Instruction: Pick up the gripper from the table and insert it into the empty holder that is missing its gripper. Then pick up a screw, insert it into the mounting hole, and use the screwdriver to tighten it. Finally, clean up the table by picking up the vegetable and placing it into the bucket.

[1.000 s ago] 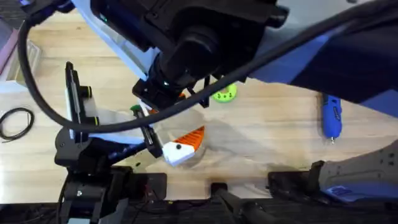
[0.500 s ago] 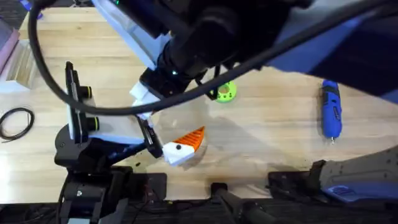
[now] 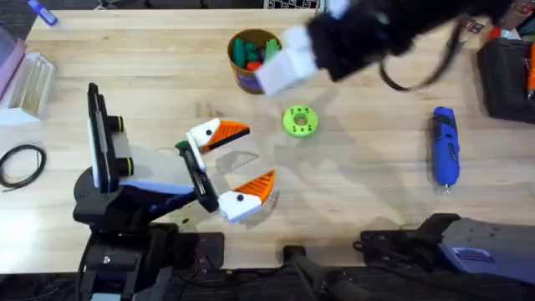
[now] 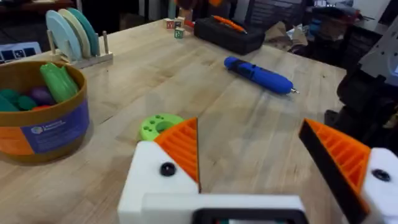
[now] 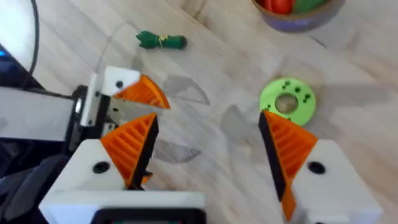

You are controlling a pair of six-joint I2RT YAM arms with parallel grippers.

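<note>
Orange ribbed wedges are seen on both white fingers of the left gripper (image 3: 224, 161), which rests low over the wooden table (image 3: 368, 184) with its fingers spread well apart and nothing between them. The vegetable (image 3: 181, 147), a small dark green piece, lies on the table just beside the upper finger, by the black link behind it. In the right wrist view the vegetable (image 5: 161, 41) is shown lying flat, apart from the left gripper (image 5: 129, 112) and from everything else.

The right gripper (image 5: 208, 149) is held above the table with its fingers set wide apart and empty; in the overhead view it (image 3: 284, 63) appears blurred beside the bucket (image 3: 251, 52), partly overlapping it. The bucket is seen near the far edge, with green and red pieces inside. A bright green disc (image 3: 299, 120) with holes lies between the bucket and the left gripper. The blue screwdriver (image 3: 444, 155) lies untouched well off to the right, its metal tip pointing toward the near edge.
</note>
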